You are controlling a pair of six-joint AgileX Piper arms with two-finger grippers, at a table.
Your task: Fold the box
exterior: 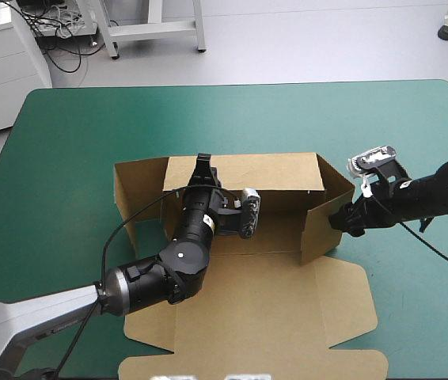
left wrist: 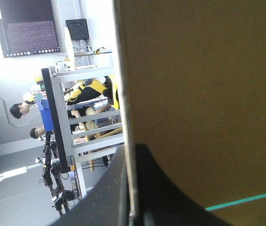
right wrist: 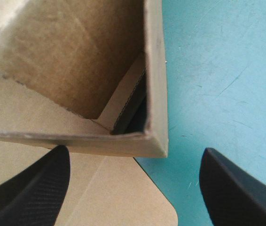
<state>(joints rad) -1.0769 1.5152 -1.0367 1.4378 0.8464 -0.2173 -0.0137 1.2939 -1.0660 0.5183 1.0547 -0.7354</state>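
The brown box (exterior: 248, 309) lies mid-table, its lid flat toward the front edge and its back wall (exterior: 275, 170) and right wall (exterior: 325, 223) raised. My left gripper (exterior: 203, 165) reaches over the box floor to the back wall's top edge. In the left wrist view its black fingers (left wrist: 130, 153) are all but shut, pinching the board (left wrist: 199, 94) between them. My right gripper (exterior: 341, 222) is at the right wall's outer corner. In the right wrist view it stands open (right wrist: 136, 150), the box corner (right wrist: 154, 117) between its fingers and touching neither.
The left side flap (exterior: 133, 194) of the box stands partly raised. Bare teal-green cover (exterior: 66, 150) stretches left of the box, behind it and to the right (exterior: 422, 309). The lid's front flap reaches nearly to the table's front edge.
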